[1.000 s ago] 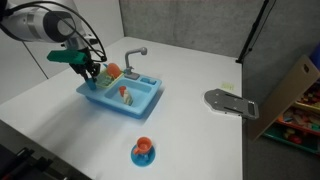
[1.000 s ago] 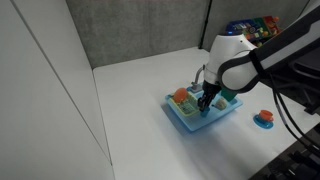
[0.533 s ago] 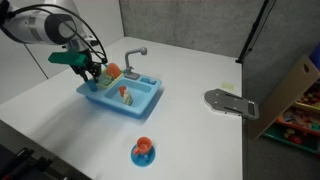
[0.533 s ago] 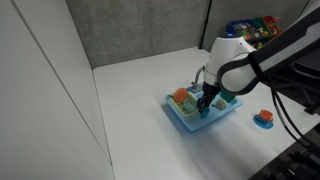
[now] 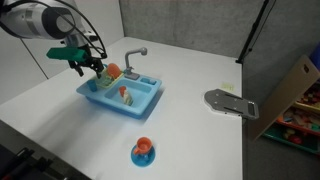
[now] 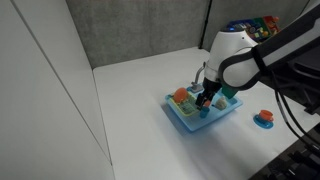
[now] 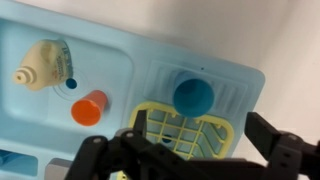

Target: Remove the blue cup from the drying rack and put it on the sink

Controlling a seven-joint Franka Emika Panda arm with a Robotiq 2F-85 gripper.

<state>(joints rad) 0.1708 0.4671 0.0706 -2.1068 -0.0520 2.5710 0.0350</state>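
My claw (image 7: 181, 146) hangs open, empty. The blue cup (image 7: 193, 95) stands on the sink (image 7: 236, 78), just beside the drying rack (image 7: 203, 130)

One light-blue sink (image 5: 118, 106) with one grey faucet (image 5: 133, 58) stands under the one pincer (image 5: 91, 68). Straight below the pincer are one blue cup (image 7: 192, 96) and one yellow-green drying rack (image 7: 185, 133). Just beside it is one round orange piece (image 5: 112, 72). In the basin, off to the pincer's side, are one small orange cylinder (image 7: 90, 107) and one cream bottle-like piece (image 7: 40, 66). Well apart from it on the table (image 5: 60, 120) are one blue-and-orange item (image 5: 144, 151) and one grey flat piece (image 5: 230, 103).
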